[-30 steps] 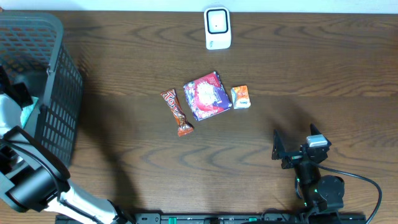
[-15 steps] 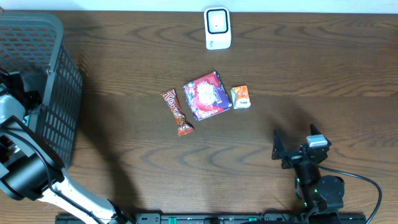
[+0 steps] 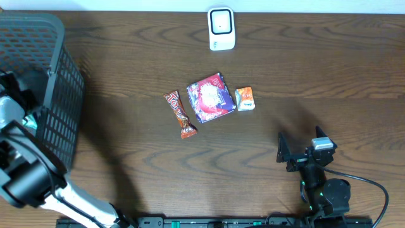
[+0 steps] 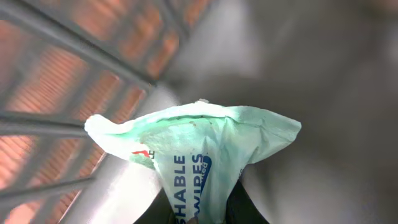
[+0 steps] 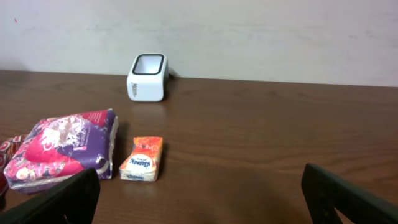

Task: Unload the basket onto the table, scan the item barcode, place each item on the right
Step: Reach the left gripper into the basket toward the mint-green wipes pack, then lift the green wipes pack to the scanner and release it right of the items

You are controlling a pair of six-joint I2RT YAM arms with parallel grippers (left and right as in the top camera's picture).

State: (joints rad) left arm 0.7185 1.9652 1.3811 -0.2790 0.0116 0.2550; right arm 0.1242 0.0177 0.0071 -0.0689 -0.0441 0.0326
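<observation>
Down inside the basket at the left edge of the table with the left gripper, jaws closed almost fully and pinching a green pack of wipes. Gripped at one narrow end, with the rest of the soft wrapper fanning out ahead of the fingers and the printed lettering turned toward the wrist camera. Probably taken by the edge for want of anything firmer to pinch on a limp pack lying low against the basket wall. No barcode to be seen on the face shown; perhaps on the other side, hard to tell.

Well apart from the pack, at the far middle of the table: the white scanner, window facing upward. Hence a long carry ahead, up over the basket rim and across the wood.

Near the middle of the table, lying flat in a loose row: a candy bar, a purple packet and, just beside it, a small orange tissue pack. Seemingly laid clear of the scanner; whether scanned or not, impossible to say.

Parked low at the near right with the right gripper, jaws spread wide, holding nothing, clear of the likely route to the scanner.

By the look of it: grasp made, lift just begun. Main risk: thin wrapper slipping from the pinch or catching on the mesh on the way out.
</observation>
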